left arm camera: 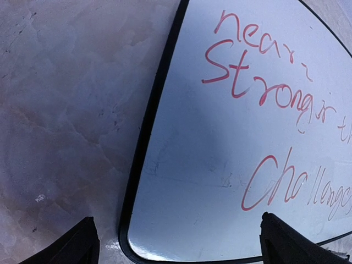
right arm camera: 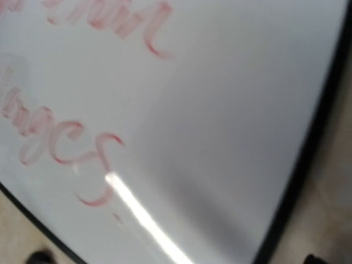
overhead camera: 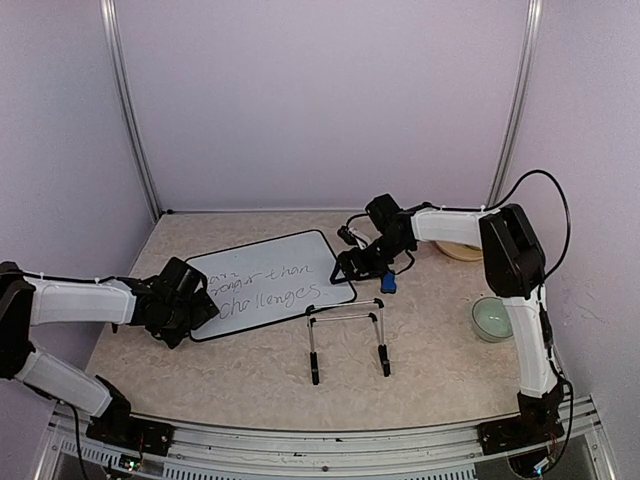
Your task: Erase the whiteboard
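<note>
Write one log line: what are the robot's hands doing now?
whiteboard: flat, red writing unerased | left gripper: open over near-left corner | right gripper: open at right edge | blue eraser: not held

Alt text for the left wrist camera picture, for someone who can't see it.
A whiteboard with a black frame lies on a marbled table, bearing red handwriting that includes Stronger and Challenges. The left gripper, open, shows a fingertip at each bottom corner.

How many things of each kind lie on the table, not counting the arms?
Whiteboard: 1
Wire stand: 1
Blue eraser: 1
Green bowl: 1
Tan dish, partly hidden: 1
Total: 5
</note>
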Action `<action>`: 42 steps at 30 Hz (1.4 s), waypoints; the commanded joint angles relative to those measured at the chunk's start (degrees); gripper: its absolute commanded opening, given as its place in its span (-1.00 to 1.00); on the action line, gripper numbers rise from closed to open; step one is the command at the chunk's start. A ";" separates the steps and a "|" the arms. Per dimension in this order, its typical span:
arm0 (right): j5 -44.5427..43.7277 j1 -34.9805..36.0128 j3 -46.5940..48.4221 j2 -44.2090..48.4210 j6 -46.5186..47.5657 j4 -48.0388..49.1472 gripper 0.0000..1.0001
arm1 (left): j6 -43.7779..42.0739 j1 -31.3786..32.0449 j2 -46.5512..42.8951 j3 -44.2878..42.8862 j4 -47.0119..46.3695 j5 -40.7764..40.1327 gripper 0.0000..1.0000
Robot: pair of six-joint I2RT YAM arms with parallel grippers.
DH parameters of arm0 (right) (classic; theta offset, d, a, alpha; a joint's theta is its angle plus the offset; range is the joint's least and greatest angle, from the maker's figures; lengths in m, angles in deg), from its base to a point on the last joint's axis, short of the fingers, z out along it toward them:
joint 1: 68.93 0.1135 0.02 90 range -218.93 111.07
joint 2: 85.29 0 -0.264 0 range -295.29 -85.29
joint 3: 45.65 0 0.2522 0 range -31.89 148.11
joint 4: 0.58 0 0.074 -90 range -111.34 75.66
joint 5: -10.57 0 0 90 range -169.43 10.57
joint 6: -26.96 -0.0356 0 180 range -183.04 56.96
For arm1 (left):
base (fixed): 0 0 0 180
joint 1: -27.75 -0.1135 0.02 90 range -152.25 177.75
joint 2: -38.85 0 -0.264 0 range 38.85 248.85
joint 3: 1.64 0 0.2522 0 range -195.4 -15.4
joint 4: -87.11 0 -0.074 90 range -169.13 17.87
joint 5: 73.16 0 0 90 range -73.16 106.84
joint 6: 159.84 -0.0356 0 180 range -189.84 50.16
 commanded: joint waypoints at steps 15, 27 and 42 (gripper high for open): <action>2.75 0.81 -5.64 1.86 1.10 1.91 1.00 | -0.48 3.45 5.27 0.60 -8.99 -0.73 0.97; 14.05 1.58 -10.77 4.24 -2.87 8.36 0.97 | -1.76 4.46 4.51 1.40 -13.20 0.87 0.97; 23.36 1.71 -8.87 5.42 -7.85 13.77 0.94 | -1.98 4.87 3.38 2.02 -14.16 0.93 0.97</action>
